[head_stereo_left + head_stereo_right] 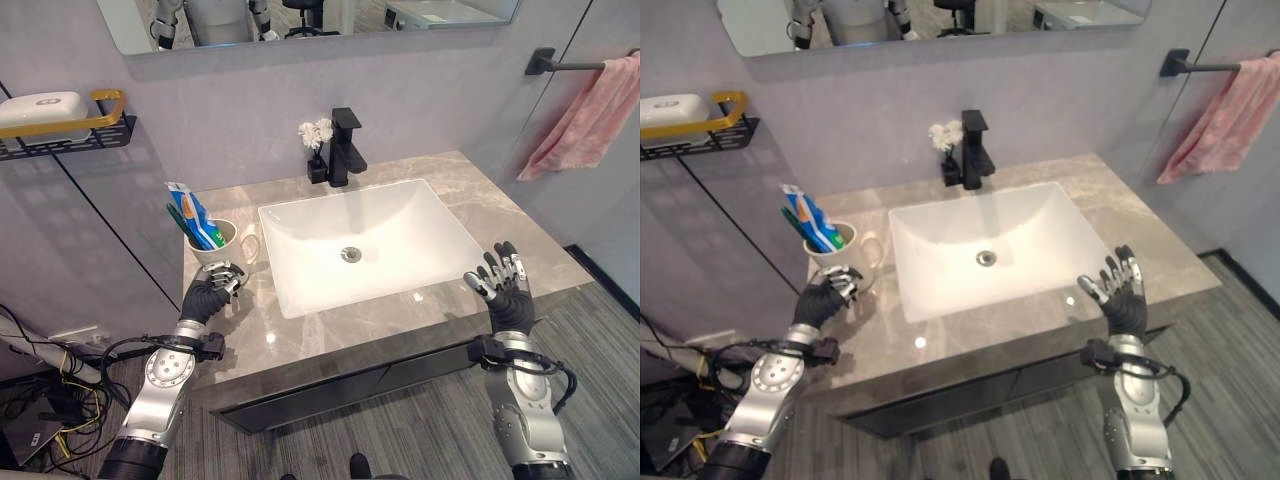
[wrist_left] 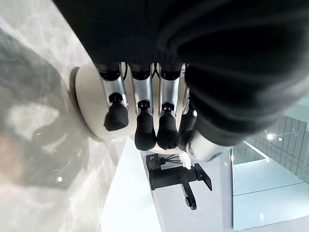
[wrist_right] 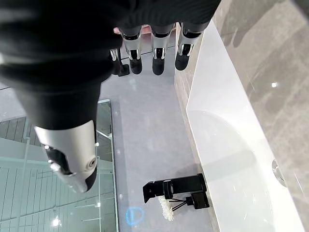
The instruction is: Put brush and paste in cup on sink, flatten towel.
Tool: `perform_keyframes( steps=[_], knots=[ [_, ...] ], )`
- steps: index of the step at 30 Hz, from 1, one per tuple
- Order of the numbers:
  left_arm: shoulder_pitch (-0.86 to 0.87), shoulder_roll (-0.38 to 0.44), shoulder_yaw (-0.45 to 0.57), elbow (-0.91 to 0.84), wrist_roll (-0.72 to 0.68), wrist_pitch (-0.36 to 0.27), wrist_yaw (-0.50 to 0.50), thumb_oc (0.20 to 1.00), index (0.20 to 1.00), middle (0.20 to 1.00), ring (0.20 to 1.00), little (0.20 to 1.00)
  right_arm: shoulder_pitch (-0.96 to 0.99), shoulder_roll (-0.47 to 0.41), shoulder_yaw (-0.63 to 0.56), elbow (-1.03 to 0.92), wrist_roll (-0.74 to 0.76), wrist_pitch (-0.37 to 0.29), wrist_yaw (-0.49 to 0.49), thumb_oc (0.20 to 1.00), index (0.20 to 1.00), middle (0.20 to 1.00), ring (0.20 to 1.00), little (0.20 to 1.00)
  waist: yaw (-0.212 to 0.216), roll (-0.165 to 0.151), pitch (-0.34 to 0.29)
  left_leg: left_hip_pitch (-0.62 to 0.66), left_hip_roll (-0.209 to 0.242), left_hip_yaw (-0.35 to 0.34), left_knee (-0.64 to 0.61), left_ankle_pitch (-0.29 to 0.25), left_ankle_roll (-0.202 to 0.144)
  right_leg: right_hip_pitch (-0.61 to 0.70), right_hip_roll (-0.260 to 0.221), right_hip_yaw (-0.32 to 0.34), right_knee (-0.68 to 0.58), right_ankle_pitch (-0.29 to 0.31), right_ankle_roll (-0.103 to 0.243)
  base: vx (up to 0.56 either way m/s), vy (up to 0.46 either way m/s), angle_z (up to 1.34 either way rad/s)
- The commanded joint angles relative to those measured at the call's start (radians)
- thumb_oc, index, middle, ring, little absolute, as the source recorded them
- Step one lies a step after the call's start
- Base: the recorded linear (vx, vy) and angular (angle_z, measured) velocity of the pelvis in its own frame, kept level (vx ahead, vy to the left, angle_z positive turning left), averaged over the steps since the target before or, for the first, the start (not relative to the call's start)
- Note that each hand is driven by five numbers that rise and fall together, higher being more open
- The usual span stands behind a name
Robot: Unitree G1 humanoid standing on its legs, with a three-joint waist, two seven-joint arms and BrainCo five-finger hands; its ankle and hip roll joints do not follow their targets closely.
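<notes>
Holding 1 paste (image 1: pixel 193 216) + 1 brush (image 1: pixel 205 240): 1 cup (image 1: pixel 222 244) | L hand (image 1: pixel 212 292) curled, empty | R hand (image 1: pixel 505 285) spread | 1 towel (image 1: pixel 590 118)

Two silver-grey arms are ending in dark ribbed wrist covers; the left hand (image 1: pixel 212 291) and right hand (image 1: pixel 503 282) are showing silver fingers with dark tips

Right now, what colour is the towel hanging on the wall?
Pink; the towel shows best in the left eye view.
</notes>
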Motion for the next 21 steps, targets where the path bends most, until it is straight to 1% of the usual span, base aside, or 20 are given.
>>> perform_keyframes(
  steps=[1,8,16,21],
  knots=[
    [-0.104,0.072,0.019,0.068,0.021,-0.038,0.013,0.2,0.2,0.2,0.2,0.2,-0.036,-0.002,-0.04,-0.035,0.027,-0.035,0.013,1.0,1.0,1.0,1.0,1.0,-0.013,-0.037,0.003,0.091,0.024,-0.032,0.011,-0.182,-0.005,0.081,-0.078,-0.076,0.007,-0.13,0.066,0.0,0.0,0.0],
    [-0.074,0.053,0.005,0.086,0.019,-0.03,-0.001,0.2,0.2,0.2,0.2,0.2,-0.033,-0.001,-0.035,-0.04,0.036,-0.029,0.021,1.0,1.0,1.0,1.0,1.0,-0.012,-0.035,0.004,0.092,0.024,-0.032,0.011,-0.181,-0.006,0.084,-0.078,-0.082,0.007,-0.13,0.064,0.0,0.0,0.0],
    [-0.072,0.031,0.003,0.109,0.026,-0.028,0.004,0.2,0.2,0.2,0.2,0.2,-0.018,0.001,-0.039,-0.041,0.033,-0.027,0.018,1.0,1.0,1.0,1.0,1.0,-0.015,-0.038,0.013,0.085,0.023,-0.03,0.011,-0.176,-0.005,0.075,-0.078,-0.081,0.007,-0.125,0.063,0.0,0.0,0.0],
    [-0.08,0.034,0.005,0.118,0.035,-0.027,0.011,0.2,0.2,0.2,0.2,0.2,-0.016,0.002,-0.042,-0.042,0.034,-0.031,0.018,1.0,1.0,1.0,1.0,1.0,-0.016,-0.04,0.015,0.083,0.025,-0.029,0.011,-0.176,-0.005,0.072,-0.077,-0.08,0.007,-0.123,0.064,0.0,0.0,0.0]
  ],
)
